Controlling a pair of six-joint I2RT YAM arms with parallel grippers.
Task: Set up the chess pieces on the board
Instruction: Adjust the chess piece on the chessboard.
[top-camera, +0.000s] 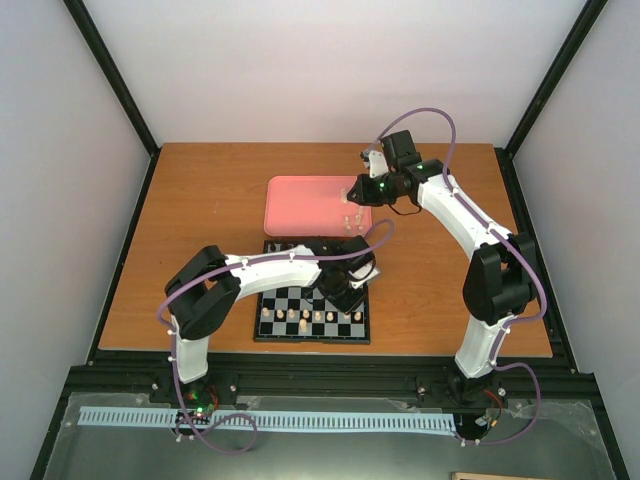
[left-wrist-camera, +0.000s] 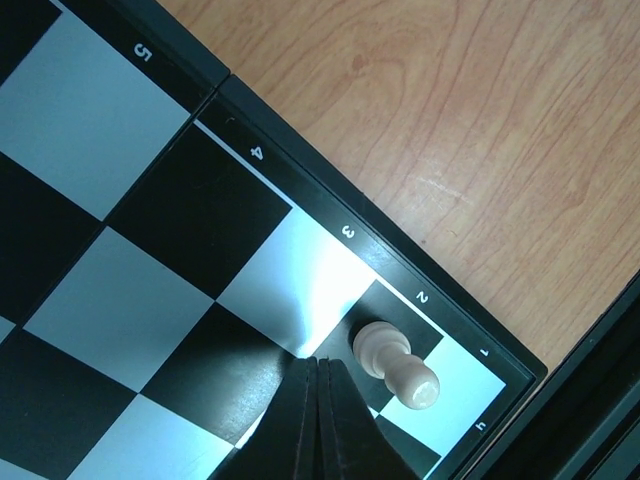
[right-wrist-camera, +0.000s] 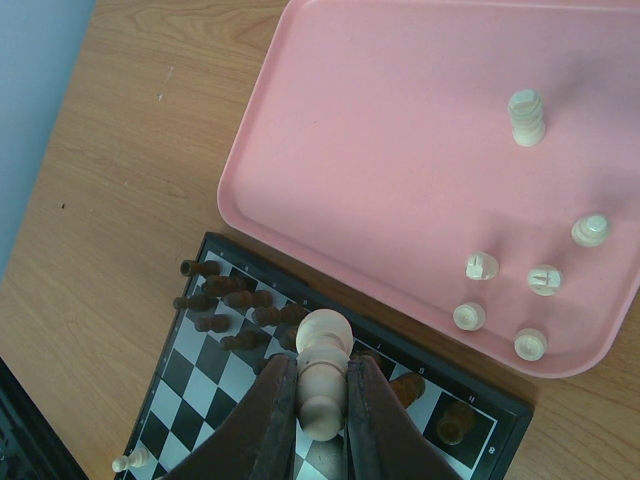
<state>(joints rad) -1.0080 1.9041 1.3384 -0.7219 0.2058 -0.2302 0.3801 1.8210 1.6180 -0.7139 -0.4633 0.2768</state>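
The board (top-camera: 290, 298) lies near the table's front, with a row of cream chess pieces (top-camera: 300, 317) along its near side. My left gripper (left-wrist-camera: 320, 362) is shut and empty, its tips low over the board (left-wrist-camera: 150, 250) right beside a standing cream pawn (left-wrist-camera: 395, 362) near the corner. My right gripper (right-wrist-camera: 322, 400) is shut on a cream chess piece (right-wrist-camera: 322, 370), held high above the tray's right end. Several more cream pieces (right-wrist-camera: 481, 266) stand in the pink tray (right-wrist-camera: 400, 130). In the top view the right gripper (top-camera: 358, 190) hangs over the tray's right end.
Dark brown pieces (right-wrist-camera: 225, 300) crowd the board's far rows. The pink tray (top-camera: 300, 200) sits just behind the board. Bare wooden tabletop (top-camera: 200, 230) stretches left and right of both. Black frame rails border the table.
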